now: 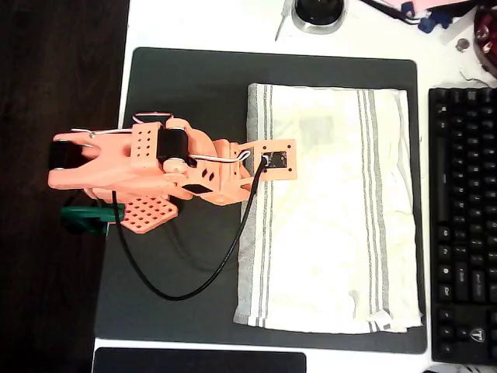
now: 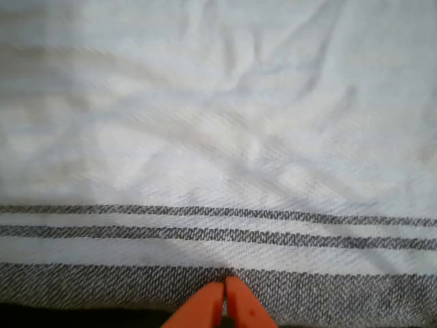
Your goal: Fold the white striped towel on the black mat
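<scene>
Orange two-finger tool (image 2: pixel 224 304) sits at the bottom centre of the wrist view with its tips pressed together, nothing pinched between them, right over the grey-banded edge of the cream-white thin cloth towel (image 2: pixel 218 137) with narrow grey stripes. Past that dark band come two thin grey stripes, then a wrinkly plain stretch up to the top of the frame. In the overhead view the towel (image 1: pixel 330 210) lies spread flat, one layer, on the right half of the big charcoal-black rectangular mat (image 1: pixel 194 85), and the salmon-orange arm (image 1: pixel 155 167) reaches in from the left, ending over the towel's left striped edge. A black keyboard (image 1: pixel 463 217) sits on the white desk (image 1: pixel 233 23) at the right edge.
</scene>
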Tool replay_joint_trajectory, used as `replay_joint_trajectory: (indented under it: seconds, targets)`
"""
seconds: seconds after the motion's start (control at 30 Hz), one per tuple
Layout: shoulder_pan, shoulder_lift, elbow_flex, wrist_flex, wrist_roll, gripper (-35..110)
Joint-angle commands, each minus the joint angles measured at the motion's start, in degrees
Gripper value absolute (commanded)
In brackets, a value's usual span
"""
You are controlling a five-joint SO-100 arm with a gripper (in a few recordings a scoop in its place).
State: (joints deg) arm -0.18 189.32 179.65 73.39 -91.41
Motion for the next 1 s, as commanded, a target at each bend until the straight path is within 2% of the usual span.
replay_joint_trajectory:
  seconds: [0.0, 0.13, 0.37, 0.6, 0.97]
  targets:
    - [-0.79, -2.20, 0.97, -2.11, -1.49, 0]
    - [-1.49, -7.29, -2.29, -4.66, 0.00, 0]
    - [-5.98, -17.23, -15.64, -1.49, 5.98, 0]
    - [-12.04, -30.06, -25.22, -5.71, 11.43, 0]
    - [-27.86, -58.10, -51.06, -4.57, 28.83, 0]
